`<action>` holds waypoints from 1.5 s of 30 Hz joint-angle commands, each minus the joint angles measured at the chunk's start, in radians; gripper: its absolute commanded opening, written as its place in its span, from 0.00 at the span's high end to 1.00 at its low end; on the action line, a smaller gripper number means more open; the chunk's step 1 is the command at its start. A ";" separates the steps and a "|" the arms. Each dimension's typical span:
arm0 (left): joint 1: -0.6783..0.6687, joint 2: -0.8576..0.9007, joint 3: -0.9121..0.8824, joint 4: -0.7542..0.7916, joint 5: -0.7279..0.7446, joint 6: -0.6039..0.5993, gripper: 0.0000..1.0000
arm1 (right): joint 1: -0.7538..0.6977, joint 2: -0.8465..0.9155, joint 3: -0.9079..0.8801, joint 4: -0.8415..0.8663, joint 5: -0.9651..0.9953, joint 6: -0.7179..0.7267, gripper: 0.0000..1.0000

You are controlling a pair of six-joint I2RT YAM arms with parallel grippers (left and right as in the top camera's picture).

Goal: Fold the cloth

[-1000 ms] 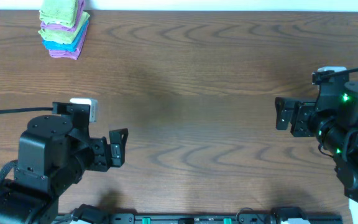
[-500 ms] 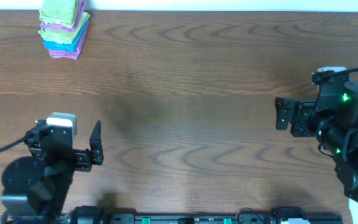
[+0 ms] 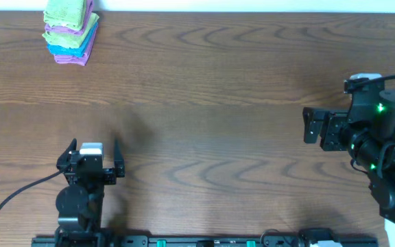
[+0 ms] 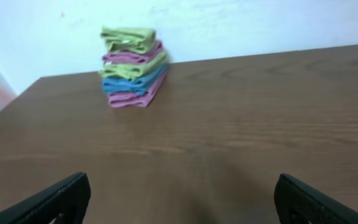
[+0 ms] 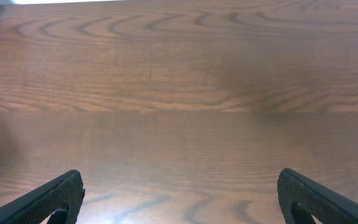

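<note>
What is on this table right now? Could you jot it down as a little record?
Table: brown wooden tabletop
Stack: folded soft cloths at the far left corner, in green, purple and blue layers
Top of stack: lime-green folded microfibre cloth
Left tool: open, empty, facing the stack
Right tool: open, empty, over bare wood

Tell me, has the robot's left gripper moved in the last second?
Yes. The left gripper swung from pointing across the table to facing the stack of cloths, which stayed in its far corner.
</note>
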 commanded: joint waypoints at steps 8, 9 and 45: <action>0.034 -0.083 -0.091 0.014 -0.076 -0.074 0.05 | 0.006 -0.006 -0.002 -0.001 -0.004 0.005 0.01; 0.037 -0.095 -0.100 0.014 -0.076 -0.075 0.05 | 0.006 -0.006 -0.002 -0.001 -0.004 0.005 0.01; 0.041 -0.077 -0.126 0.002 -0.069 -0.074 0.05 | 0.006 -0.006 -0.002 -0.001 -0.004 0.005 0.01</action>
